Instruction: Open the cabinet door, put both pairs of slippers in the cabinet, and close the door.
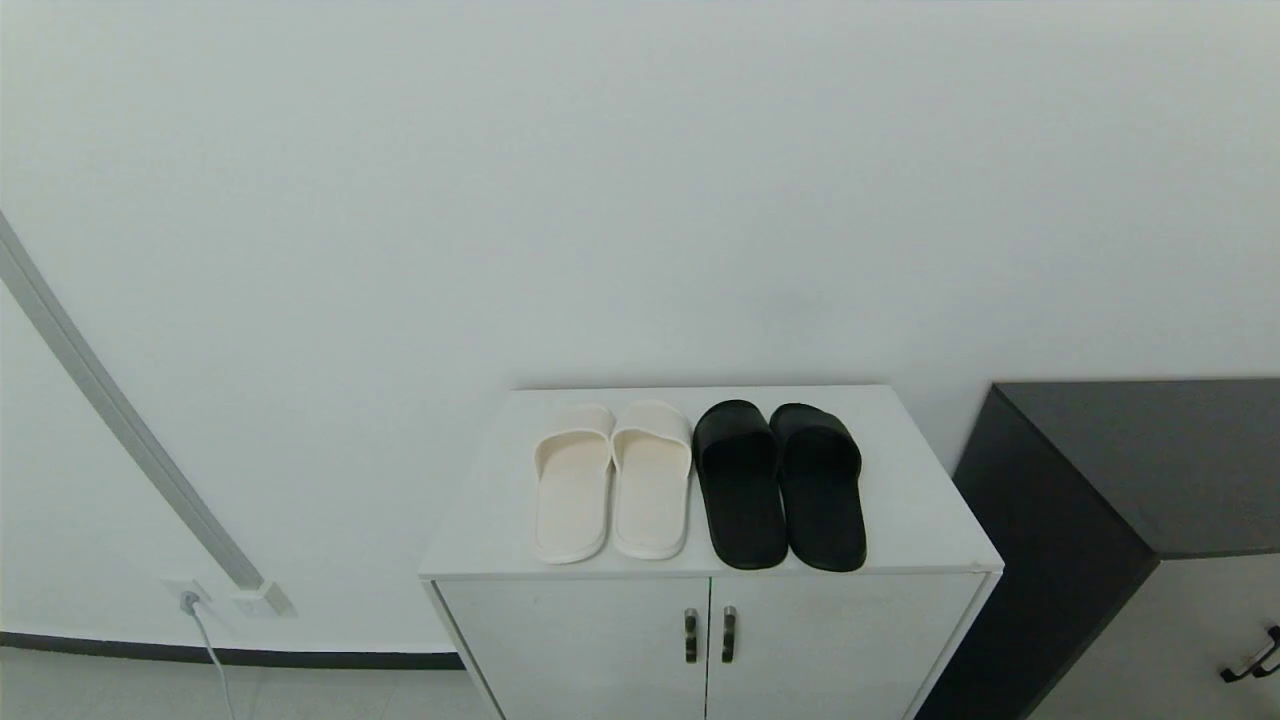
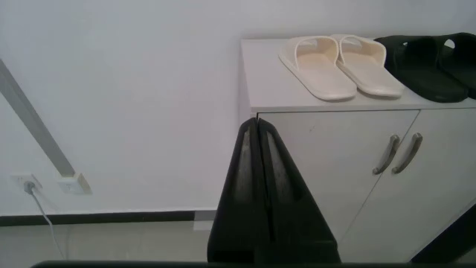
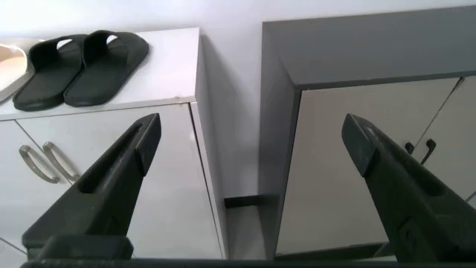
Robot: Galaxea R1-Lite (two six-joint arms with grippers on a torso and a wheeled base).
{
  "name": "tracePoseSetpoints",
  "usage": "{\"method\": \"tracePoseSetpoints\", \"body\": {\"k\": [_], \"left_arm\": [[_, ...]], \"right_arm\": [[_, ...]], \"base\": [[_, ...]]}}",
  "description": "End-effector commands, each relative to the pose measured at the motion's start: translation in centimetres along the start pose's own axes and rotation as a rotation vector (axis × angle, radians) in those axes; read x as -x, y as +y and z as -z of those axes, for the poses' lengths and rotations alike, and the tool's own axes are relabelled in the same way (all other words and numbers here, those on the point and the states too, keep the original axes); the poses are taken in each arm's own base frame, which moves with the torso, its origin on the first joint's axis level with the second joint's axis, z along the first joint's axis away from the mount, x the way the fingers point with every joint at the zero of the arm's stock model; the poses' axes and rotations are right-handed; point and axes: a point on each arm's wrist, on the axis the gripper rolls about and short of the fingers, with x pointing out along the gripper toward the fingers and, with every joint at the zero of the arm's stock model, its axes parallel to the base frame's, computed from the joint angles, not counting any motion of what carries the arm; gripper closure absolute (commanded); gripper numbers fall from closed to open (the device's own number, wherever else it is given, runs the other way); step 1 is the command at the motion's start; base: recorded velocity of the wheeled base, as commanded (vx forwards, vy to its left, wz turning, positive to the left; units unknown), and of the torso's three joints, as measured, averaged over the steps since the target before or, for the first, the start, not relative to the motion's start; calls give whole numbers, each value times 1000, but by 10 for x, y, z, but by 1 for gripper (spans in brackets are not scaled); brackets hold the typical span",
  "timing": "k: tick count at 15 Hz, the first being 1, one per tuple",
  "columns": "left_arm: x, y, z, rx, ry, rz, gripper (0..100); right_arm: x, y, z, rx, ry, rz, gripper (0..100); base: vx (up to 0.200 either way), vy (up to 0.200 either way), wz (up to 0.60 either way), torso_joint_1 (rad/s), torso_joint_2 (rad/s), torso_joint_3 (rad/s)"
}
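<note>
Head view, and here is the setup: the cabinet (image 1: 930, 520) stands against the wall with both doors (image 1: 590, 650) shut, left handle (image 1: 690, 635) and right handle (image 1: 729, 633) upright and just beside each other at the centre seam. On its top lie the white pair (image 1: 612, 480) and the black pair (image 1: 780, 485), side by side, toes to the wall, heels near the front edge.

Over in the left wrist view, the left claw (image 2: 258, 123) has its fingers pressed together on nothing, and it hangs in front of the cabinet's left front corner, below the top. The right wrist view shows the right claw (image 3: 253, 125) spread wide and empty, facing the gap between the cabinet and the dark cabinet (image 3: 357, 45).

So nothing of the task is done yet, and by my reading the door comes first. The right claw looks the readier one. It should straddle the right handle with one finger either side of the bar, then close firmly. The neighbouring handle sits so close that a sloppy approach could snag it, so the fingers want to come in square. The pull should follow the hinge's arc, not run straight back. The arm should keep below the top so the heels are not nudged off. Watch the dark cabinet too, since it crowds the swing on that side
</note>
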Motion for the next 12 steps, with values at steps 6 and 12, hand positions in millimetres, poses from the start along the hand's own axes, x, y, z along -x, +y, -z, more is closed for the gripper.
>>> {"method": "tracePoseSetpoints", "body": {"k": [6,12], "left_arm": [[0,0,0,-1,-1,0,100],[0,0,0,0,-1,8,100]], "right_arm": [[0,0,-1,27,2,3,0],[-30,4,-133,-82,39,-32,0]], "base": [[0,0,0,0,0,0],[0,0,0,0,0,0]]}}
